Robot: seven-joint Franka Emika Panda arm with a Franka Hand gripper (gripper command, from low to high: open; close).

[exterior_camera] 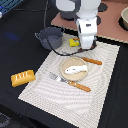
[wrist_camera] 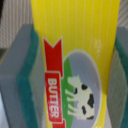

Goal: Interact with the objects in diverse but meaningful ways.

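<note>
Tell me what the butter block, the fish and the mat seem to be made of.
Butter block: likely smooth plastic; its glossy yellow face carries a printed red label and a cow. Fish: probably matte white plastic or rubber, a uniform moulded shape; the blur leaves it open. Mat: looks like woven cloth, pale with fine ribbing and no shine.

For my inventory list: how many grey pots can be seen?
1. One pot stands beside the mat, at the exterior view's left; a beige bowl is cut off at the upper right edge. More may be hidden.
</note>
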